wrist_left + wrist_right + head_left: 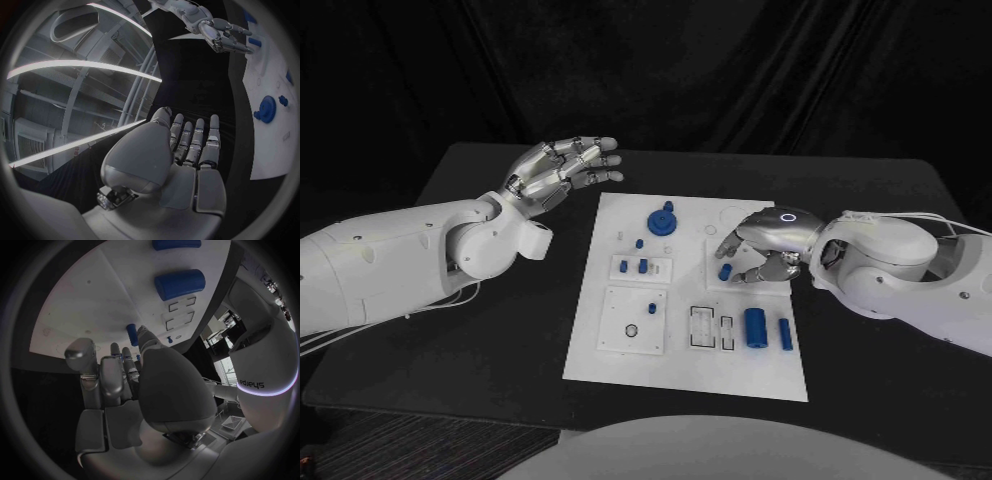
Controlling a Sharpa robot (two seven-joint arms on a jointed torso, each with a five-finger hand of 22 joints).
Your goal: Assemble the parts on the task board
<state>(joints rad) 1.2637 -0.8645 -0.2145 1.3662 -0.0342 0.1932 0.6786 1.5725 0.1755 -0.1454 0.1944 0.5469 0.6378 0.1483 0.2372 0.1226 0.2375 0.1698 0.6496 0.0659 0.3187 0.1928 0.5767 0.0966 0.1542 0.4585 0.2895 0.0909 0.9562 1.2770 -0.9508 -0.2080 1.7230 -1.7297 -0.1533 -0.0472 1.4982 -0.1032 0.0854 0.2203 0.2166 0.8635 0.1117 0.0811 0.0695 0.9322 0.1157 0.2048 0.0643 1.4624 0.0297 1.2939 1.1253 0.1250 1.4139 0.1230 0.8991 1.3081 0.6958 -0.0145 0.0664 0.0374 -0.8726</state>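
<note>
Nearest you, two blue cylinders (757, 327) lie on the board (632, 365) beside empty slots. Further up, your right hand (759, 250) curls over the board's right side, fingertips by a small blue peg (726, 268); whether it grips, you cannot tell. Beyond, your left hand (564, 171) hovers released, off the board's far-left corner.

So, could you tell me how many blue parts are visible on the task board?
8: round part, farthest; small part just nearer; pair further left; peg at the right hand; another on the near-left plate; two cylinders nearest. The hand may hide more.
</note>
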